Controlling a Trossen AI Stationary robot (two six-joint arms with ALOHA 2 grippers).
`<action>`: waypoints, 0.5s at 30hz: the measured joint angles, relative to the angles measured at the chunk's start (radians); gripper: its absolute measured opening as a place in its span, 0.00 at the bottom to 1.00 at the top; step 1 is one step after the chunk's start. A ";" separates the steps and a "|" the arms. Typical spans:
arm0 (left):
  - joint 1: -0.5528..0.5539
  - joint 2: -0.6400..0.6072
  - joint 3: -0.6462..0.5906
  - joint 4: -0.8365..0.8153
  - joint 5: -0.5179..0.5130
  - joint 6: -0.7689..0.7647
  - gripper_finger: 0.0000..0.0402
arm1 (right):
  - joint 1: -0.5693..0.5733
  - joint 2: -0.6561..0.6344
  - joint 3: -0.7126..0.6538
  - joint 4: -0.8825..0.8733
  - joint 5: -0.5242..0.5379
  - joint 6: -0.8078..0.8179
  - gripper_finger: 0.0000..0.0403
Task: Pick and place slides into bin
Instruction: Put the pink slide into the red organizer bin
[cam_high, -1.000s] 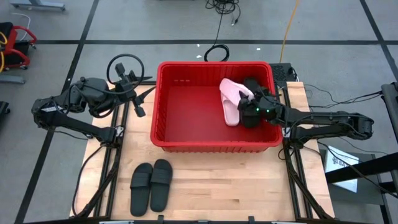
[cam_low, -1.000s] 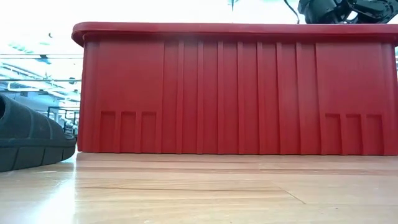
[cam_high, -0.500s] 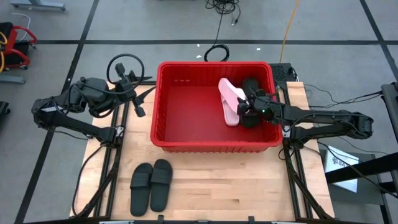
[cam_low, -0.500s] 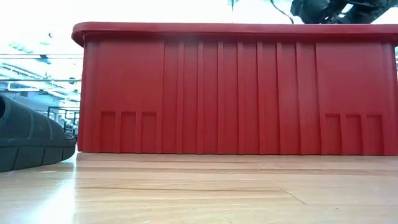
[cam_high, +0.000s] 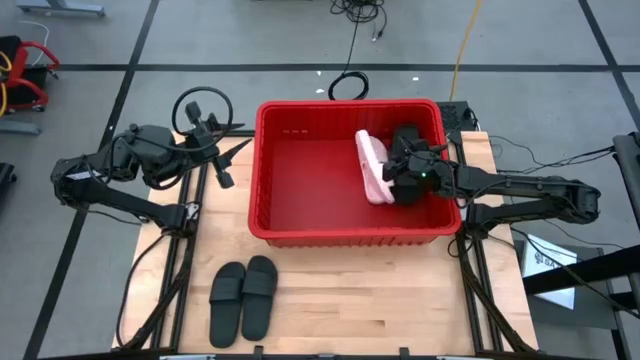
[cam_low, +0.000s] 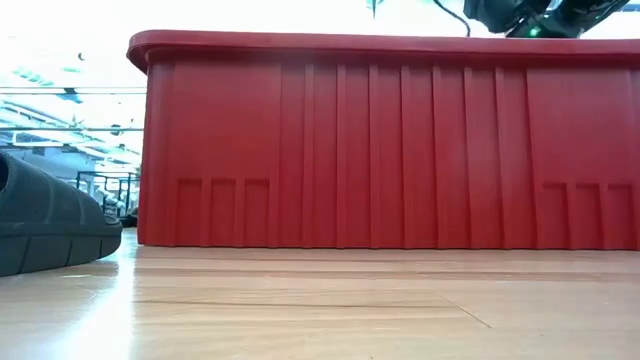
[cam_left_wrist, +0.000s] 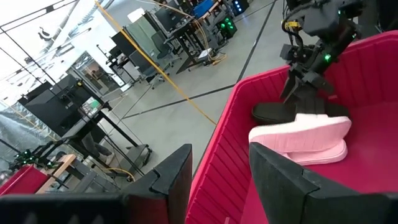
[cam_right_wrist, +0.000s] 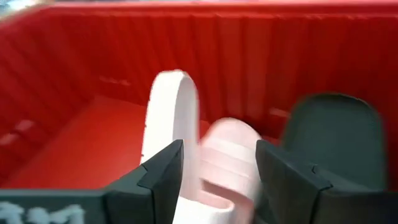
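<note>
The red bin (cam_high: 300, 190) sits at the back middle of the wooden table (cam_high: 380, 290), its tall ribbed wall filling the low view. Two black slides (cam_high: 243, 297) lie side by side on the table in front of it. Inside, at the right end, pink slides (cam_high: 372, 166) lean beside a black slide (cam_high: 405, 140). The right gripper (cam_high: 398, 175) hangs over them, fingers apart around nothing. The left gripper (cam_high: 222, 160) waits beside the bin, partly open and empty.

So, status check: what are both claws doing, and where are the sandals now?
Right gripper open inside red slotted plastic bin, over pale pink slides. Left gripper open, idle outside. Two matte black slides still on table.
</note>
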 joint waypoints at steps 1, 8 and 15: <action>0.000 0.000 0.000 0.000 0.000 0.000 0.42 | 0.002 0.000 0.000 0.022 -0.012 -0.007 0.47; 0.000 0.000 0.000 0.000 0.000 0.000 0.42 | 0.004 0.000 0.000 0.157 -0.164 -0.116 0.48; 0.000 0.000 0.000 0.000 0.000 -0.001 0.42 | -0.011 0.015 0.000 0.147 -0.296 -0.334 0.48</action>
